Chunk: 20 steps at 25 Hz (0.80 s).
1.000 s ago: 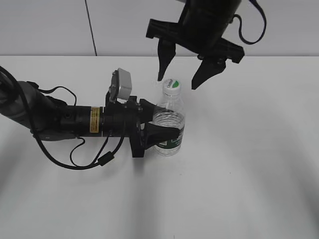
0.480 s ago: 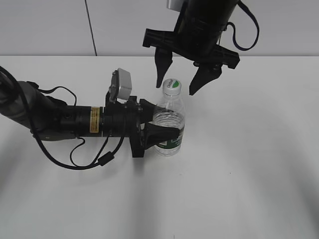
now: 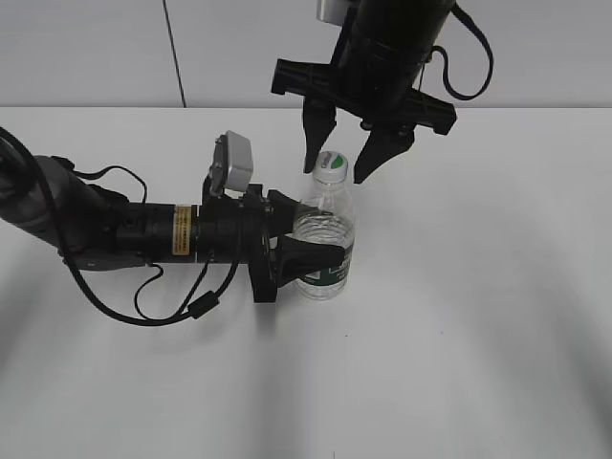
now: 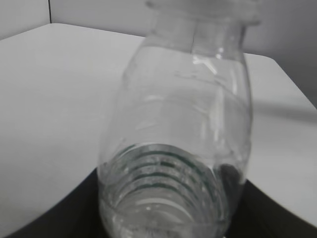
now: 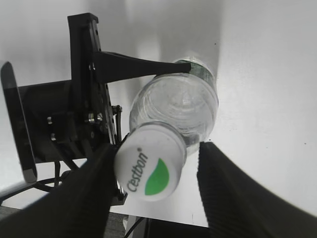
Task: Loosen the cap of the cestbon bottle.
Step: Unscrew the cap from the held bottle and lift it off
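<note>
Pretty tight around the cestbon bottle [image 3: 323, 247]: left gripper [image 3: 304, 251] clamped round the lower body from the left, arm lying across that whole side of the table [image 3: 478, 316]. Right gripper [image 3: 342, 168] hanging from above, fingers spread either side of the cap [image 3: 331, 167], only thin gaps left there. Open tabletop to the right of the bottle and in front of it. Wall close behind.
</note>
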Each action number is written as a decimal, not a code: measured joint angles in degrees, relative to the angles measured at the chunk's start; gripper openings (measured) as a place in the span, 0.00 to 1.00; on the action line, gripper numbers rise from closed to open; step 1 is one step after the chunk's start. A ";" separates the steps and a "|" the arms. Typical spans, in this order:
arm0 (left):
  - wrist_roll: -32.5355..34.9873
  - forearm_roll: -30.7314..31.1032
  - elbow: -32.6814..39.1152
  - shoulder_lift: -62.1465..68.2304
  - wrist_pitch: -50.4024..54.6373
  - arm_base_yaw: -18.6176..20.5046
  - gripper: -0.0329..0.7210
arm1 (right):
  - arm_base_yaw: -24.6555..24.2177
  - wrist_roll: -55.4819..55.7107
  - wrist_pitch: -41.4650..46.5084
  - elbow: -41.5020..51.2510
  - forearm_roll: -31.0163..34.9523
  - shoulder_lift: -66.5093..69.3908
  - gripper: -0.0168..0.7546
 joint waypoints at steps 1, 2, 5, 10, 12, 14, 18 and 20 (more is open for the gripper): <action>0.00 0.00 0.00 0.00 0.00 0.00 0.57 | 0.00 -0.05 0.00 0.00 0.00 0.00 0.55; 0.00 0.00 0.00 0.00 0.00 0.00 0.57 | 0.00 -0.05 0.00 0.00 0.00 0.00 0.54; 0.00 0.00 0.00 0.00 0.00 0.00 0.57 | 0.00 -0.53 -0.25 0.00 0.06 0.00 0.47; 0.00 0.00 0.00 0.00 0.00 0.00 0.57 | 0.06 -2.16 -0.42 -0.11 0.06 0.00 0.42; 0.00 0.00 0.00 0.00 0.00 0.00 0.57 | 0.06 -2.81 -0.36 -0.11 0.06 0.00 0.42; 0.00 0.00 0.00 0.00 0.00 0.00 0.57 | 0.06 -4.11 -0.36 -0.11 0.06 0.00 0.42; 0.00 0.03 0.00 0.00 0.00 0.00 0.57 | 0.06 -12.27 -0.36 -0.11 0.22 0.00 0.42; 0.00 0.03 0.00 0.00 0.00 0.00 0.57 | 0.06 -19.81 -0.36 -0.11 0.23 0.00 0.42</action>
